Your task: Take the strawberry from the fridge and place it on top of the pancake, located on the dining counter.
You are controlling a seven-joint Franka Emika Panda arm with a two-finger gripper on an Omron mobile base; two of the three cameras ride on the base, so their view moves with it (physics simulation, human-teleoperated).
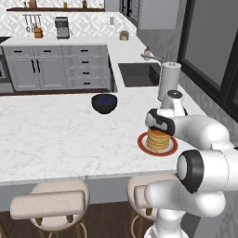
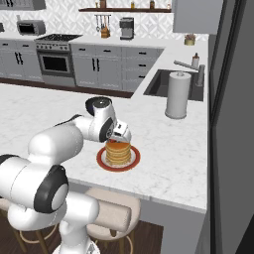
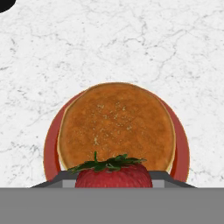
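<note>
My gripper (image 3: pixel 113 180) is shut on the strawberry (image 3: pixel 113 176), a red berry with green leaves held between the fingertips. It hangs directly over the pancake (image 3: pixel 116 127), a tan stack on a red-rimmed plate (image 3: pixel 50 151). In the base views the gripper (image 1: pixel 158 126) (image 2: pixel 121 135) hovers just above the pancake (image 1: pixel 157 139) (image 2: pixel 118 154), near the front edge of the dining counter (image 1: pixel 56 135) (image 2: pixel 168 163). The berry itself is hidden by the hand there. The fridge is out of view.
A dark bowl (image 1: pixel 104 103) stands on the counter behind and left of the plate. A paper towel roll (image 1: pixel 168 79) (image 2: pixel 177 94) stands by the sink (image 1: pixel 137 74) (image 2: pixel 161 84). Beige stools (image 1: pixel 51 204) (image 2: pixel 111 211) sit under the counter's front edge.
</note>
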